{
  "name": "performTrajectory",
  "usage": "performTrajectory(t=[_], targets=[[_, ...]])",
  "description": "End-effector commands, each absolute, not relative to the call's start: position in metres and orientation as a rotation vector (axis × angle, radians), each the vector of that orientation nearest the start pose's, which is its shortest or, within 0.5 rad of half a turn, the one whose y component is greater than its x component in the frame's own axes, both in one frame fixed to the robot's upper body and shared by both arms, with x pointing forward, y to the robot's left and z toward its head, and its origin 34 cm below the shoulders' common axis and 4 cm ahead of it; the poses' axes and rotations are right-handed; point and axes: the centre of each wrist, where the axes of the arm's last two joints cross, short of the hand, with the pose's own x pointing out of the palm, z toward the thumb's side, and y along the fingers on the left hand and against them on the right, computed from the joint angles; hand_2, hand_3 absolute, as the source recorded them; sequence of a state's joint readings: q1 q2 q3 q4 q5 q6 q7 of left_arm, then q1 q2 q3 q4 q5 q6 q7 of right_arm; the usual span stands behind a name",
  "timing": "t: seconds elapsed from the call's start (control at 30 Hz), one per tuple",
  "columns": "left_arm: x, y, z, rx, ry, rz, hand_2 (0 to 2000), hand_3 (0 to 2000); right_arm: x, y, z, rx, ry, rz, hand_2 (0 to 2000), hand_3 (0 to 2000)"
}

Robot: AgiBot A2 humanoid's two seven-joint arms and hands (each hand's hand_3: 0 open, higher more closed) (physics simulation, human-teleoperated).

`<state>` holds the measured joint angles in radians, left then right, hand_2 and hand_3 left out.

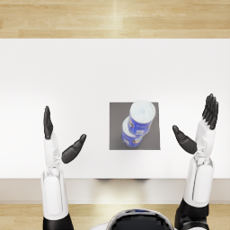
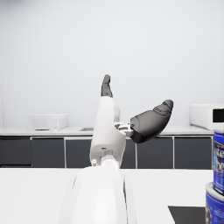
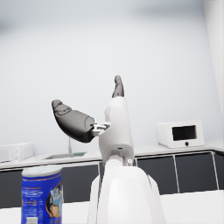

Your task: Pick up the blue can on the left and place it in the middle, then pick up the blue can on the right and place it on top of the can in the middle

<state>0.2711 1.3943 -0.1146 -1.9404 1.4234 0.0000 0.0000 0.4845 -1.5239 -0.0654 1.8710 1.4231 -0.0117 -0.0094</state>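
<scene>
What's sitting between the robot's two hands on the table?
In the head view, two stacked blue cans on a dark mat stand between the left hand and right hand.

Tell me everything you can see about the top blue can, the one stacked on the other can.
The top blue can is a cylinder with a pale, silvery-white round lid and a blue printed label whose text is too blurred to read. It stands upright on the lower blue can, set slightly off from it in the head view, and both sit on a dark grey square mat on the white table. Neither hand touches it: the left hand and the right hand are both apart from it, empty.
</scene>
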Motion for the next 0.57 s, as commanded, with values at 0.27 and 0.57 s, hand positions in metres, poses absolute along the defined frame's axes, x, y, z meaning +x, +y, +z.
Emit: performTrajectory(t=[0.27,0.57], targets=[[0.2350,0.2376,0.2692,0.547,-0.479,-1.439,0,0,0.2637,-0.2056,0.3035,-0.514,-0.672,1.470,0,0],[0.2349,0.2377,0.2693,0.547,-0.480,-1.438,0,0,0.2638,-0.2056,0.3030,-0.514,-0.671,1.471,0,0]])
